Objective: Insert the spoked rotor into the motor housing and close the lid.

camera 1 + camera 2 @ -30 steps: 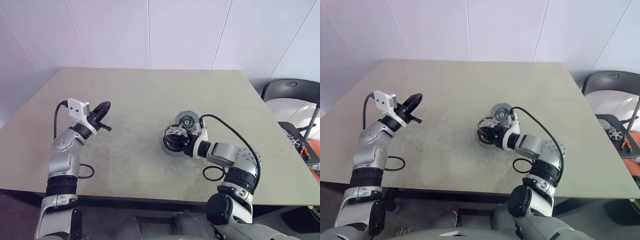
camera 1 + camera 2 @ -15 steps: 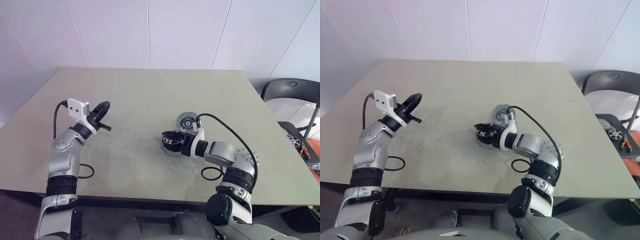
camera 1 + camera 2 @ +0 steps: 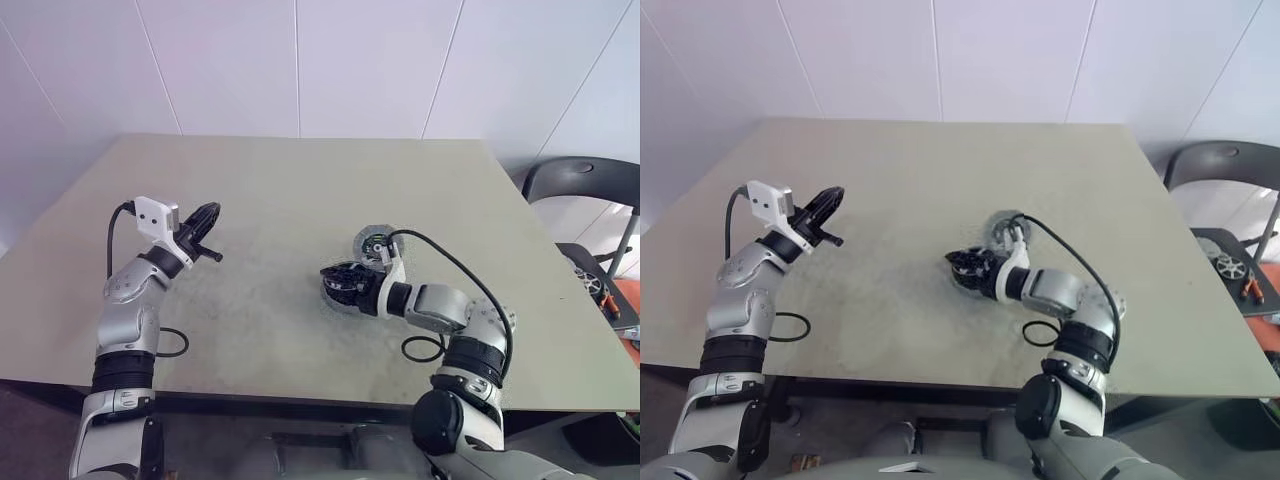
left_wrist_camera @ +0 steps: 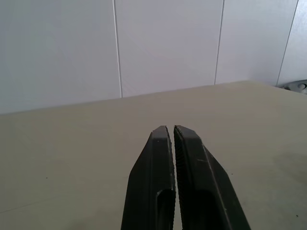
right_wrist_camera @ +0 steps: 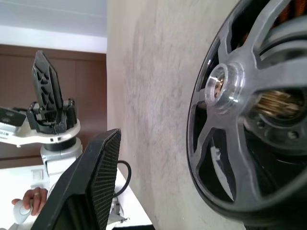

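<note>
At centre frame on the table [image 3: 260, 180], the motor housing [image 3: 336, 290] has the spoked rotor [image 5: 249, 129] on top, the lid [image 3: 372, 241] lying just behind. The right gripper [image 3: 340, 283] hovers there, fingers apart, empty. At left, the left gripper [image 3: 205, 222] is raised, fingers [image 4: 160, 177] pressed together, empty.

Grey-beige table [image 3: 300, 190], white panelled wall [image 3: 300, 60], dark chair [image 3: 585, 185] at right, person's hand [image 5: 29, 199] holding a controller
</note>
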{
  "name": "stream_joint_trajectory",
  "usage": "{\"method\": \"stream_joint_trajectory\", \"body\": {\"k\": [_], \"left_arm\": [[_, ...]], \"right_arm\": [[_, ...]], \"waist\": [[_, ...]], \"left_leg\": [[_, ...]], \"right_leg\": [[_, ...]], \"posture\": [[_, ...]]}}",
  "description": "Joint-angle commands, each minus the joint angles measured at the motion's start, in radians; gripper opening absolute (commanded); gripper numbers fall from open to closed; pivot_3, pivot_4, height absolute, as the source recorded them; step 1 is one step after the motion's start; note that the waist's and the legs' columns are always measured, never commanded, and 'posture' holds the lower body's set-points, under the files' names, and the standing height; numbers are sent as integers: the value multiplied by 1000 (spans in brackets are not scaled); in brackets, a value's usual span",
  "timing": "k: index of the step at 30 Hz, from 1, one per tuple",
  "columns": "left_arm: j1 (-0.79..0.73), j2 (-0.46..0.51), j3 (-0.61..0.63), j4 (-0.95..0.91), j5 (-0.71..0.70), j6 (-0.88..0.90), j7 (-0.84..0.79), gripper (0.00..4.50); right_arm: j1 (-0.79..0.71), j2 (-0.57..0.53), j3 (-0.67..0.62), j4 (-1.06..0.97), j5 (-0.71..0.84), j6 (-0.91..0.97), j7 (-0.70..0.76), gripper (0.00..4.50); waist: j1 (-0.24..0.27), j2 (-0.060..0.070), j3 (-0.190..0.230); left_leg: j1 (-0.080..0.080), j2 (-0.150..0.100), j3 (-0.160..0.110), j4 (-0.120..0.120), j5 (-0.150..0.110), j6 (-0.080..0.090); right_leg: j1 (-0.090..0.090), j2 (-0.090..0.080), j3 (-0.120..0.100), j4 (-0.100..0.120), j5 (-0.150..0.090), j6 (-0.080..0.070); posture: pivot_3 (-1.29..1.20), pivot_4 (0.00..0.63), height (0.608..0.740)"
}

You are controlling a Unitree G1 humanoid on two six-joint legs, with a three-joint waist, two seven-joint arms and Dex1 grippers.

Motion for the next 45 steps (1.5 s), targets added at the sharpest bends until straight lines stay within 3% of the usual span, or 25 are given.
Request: {"method": "stream_joint_trajectory", "body": {"k": [1, 11, 19, 29, 37, 42, 45], "left_arm": [[-11, 8, 8, -11, -1, -15, 1, 240], [1, 1, 10, -22, -1, -19, 10, 240], [8, -1, 9, -28, 0, -20, 16, 240], [15, -5, 6, -31, 3, -24, 23, 240], [25, -6, 8, -38, 8, -26, 29, 240], [29, -5, 10, -42, 8, -25, 32, 240], [29, -3, 11, -46, 5, -22, 32, 240]], "right_arm": [[-18, -28, 46, 19, 73, 6, -2, 3313], [-60, -105, 120, 109, 238, 6, -89, 3313], [-66, -154, 186, 242, 432, 6, -249, 3313], [14, -227, 426, 238, 840, -158, -453, 3313], [68, -219, 488, 187, 853, -181, -430, 3313], [38, -249, 497, 166, 853, -152, -298, 3313], [-8, -322, 521, 58, 835, -203, -219, 3313]], "waist": [[1, 0, 0], [1, 0, 0], [1, 0, 0], [0, 1, 0], [2, 1, 0], [2, 1, 0], [3, 2, 1]], "left_leg": [[0, 0, 0, 0, 0, 0], [0, 0, 0, 0, 0, 0], [0, 0, 0, -2, -1, 2], [0, 0, 0, -1, -2, 4], [0, 1, 0, -1, -2, 4], [0, 1, 0, 1, -2, 4], [0, 1, 0, 1, -2, 4]], "right_leg": [[0, 0, 0, 0, 0, 0], [0, 0, 0, -1, 0, 0], [0, 0, 0, -2, 0, 0], [1, 0, 0, -3, 0, 0], [2, 1, 0, -3, 0, 0], [2, 0, 0, -3, 0, 0], [2, 0, 0, -3, 0, 0]], "posture": [[0, 0, 740], [0, 0, 740], [0, 0, 740], [0, 0, 740], [0, 0, 740], [0, 0, 740], [0, 0, 740]]}}
